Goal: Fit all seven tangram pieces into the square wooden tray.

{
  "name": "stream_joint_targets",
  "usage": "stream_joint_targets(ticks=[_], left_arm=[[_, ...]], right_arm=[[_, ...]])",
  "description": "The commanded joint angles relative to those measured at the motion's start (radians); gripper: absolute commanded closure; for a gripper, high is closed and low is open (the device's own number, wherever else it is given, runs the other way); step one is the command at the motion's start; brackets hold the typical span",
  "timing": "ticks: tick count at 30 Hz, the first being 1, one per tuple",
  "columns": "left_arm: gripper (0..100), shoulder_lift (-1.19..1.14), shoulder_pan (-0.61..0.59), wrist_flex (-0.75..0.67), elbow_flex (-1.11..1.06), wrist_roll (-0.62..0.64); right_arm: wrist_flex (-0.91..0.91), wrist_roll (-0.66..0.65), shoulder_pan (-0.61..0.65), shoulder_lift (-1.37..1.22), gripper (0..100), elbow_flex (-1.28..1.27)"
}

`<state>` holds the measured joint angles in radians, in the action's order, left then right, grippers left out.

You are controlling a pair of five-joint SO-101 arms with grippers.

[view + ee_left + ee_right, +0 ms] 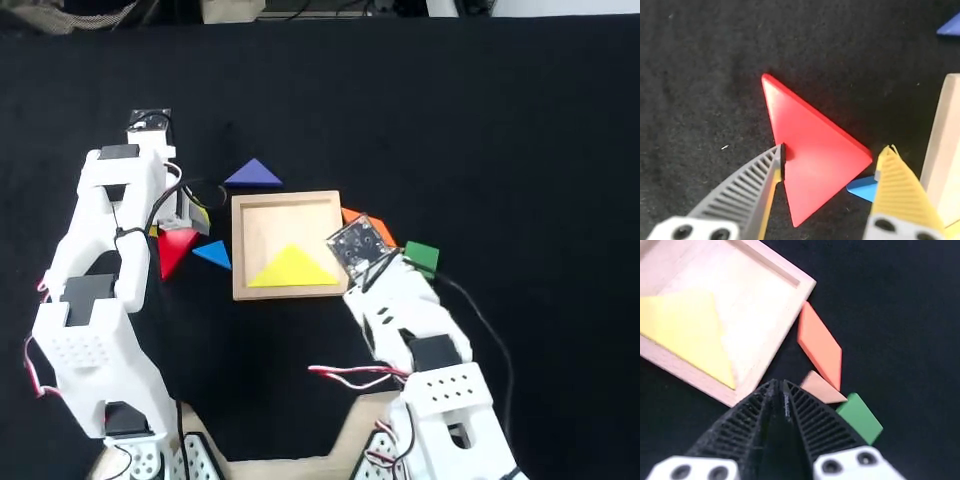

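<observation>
The black tabletop lies open beyond the tray's far side. The square wooden tray holds one piece, a large yellow triangle, its long edge along the rim nearest the arms. The rest of the tray floor is bare.

On the left arm's side of the tray is the large red triangle. The left wrist view shows the left pincer grasping it, the grey fingertip against one edge and the yellow fingertip at the opposite corner. A dark blue triangle lies just off the tray's far rim.

On the tray's other side, the right wrist view shows the right pincer clenched and empty, its tips over the tabletop just off the tray's corner. Next to that corner are an orange parallelogram, then a green square, with a small tan triangle between them, touching the orange edge. A small light blue triangle sits between the red triangle and the tray.
</observation>
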<state>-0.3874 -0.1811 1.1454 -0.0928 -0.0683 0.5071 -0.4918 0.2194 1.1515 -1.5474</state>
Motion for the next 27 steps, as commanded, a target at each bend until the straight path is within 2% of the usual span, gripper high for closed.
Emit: stream_joint_targets(ticks=[1,4,9,18,27], left_arm=[[70,0.0,0.01,-0.012,0.036,0.02],[70,0.0,0.033,-0.011,0.036,0.04],[67,0.0,0.036,-0.009,0.036,0.147],[67,-0.051,0.033,-0.003,0.042,0.121],[67,-0.192,-0.008,0.155,0.255,0.089]], right_arm=[[-0.017,-0.02,0.023,0.016,98.6,-0.004],[-0.017,-0.049,0.025,0.016,98.6,-0.012],[-0.017,-0.049,0.025,0.016,98.6,-0.012],[-0.017,-0.049,0.025,0.016,98.6,-0.012],[-0.017,-0.049,0.025,0.016,98.6,-0.012]])
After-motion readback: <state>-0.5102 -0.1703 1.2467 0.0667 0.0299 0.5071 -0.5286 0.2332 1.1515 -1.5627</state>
